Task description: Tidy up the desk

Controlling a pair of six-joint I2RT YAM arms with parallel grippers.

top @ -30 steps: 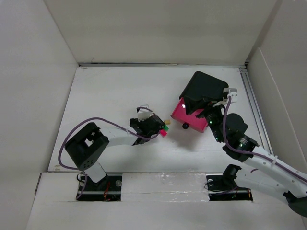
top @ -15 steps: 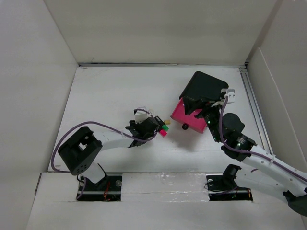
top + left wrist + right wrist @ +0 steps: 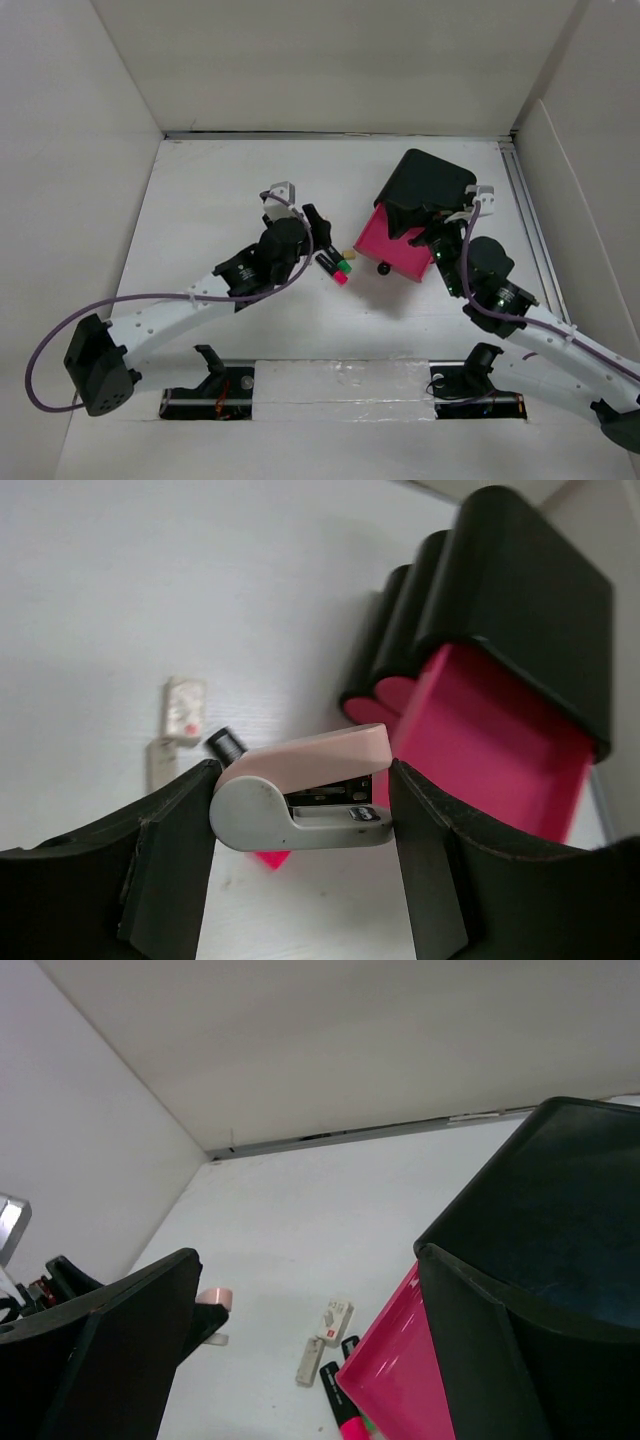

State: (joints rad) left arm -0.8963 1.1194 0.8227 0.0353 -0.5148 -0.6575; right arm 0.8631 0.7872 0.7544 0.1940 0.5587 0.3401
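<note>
Leftmost, the left gripper's (image 3: pixel 300 815) jaws clamp a small pink-and-grey stapler (image 3: pixel 310 770) over the white tabletop (image 3: pixel 150 580). Ahead and right of them, the black cabinet's (image 3: pixel 520 590) pink drawer (image 3: pixel 480 740) stands pulled open. The right gripper's (image 3: pixel 310 1350) jaws gape wide beside it.

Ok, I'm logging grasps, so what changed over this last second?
The left end effector closed on the small pink-and-grey stapler and pulled back from the markers, upward, as its elbow swung to the near-left corner. Unchanged: the right end effector, open at the pink drawer of the black cabinet; the markers on the desk.
</note>
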